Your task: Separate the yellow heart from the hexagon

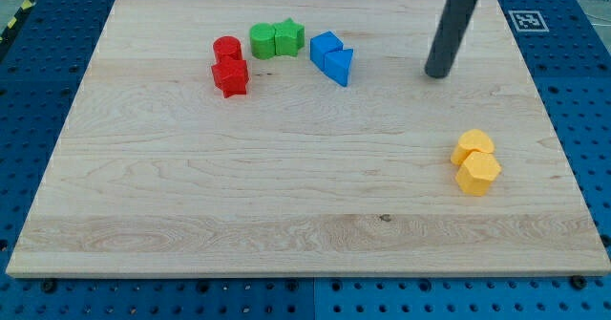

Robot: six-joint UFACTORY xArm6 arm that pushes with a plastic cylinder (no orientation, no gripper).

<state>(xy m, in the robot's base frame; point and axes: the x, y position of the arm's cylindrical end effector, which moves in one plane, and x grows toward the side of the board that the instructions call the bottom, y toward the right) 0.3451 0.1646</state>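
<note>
Wooden board: two red, two green, two blue, two yellow blocks.

Tip rests on table, well apart from yellow heart and yellow hexagon, which touch at the view's right. Red, green, blue blocks cluster toward the view's top left.

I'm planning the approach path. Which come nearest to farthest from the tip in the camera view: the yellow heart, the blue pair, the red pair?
From my tip:
1. The yellow heart, toward the view's bottom right, touching the yellow hexagon.
2. The blue pair, to the view's left.
3. The red pair, farthest to the view's left.
</note>
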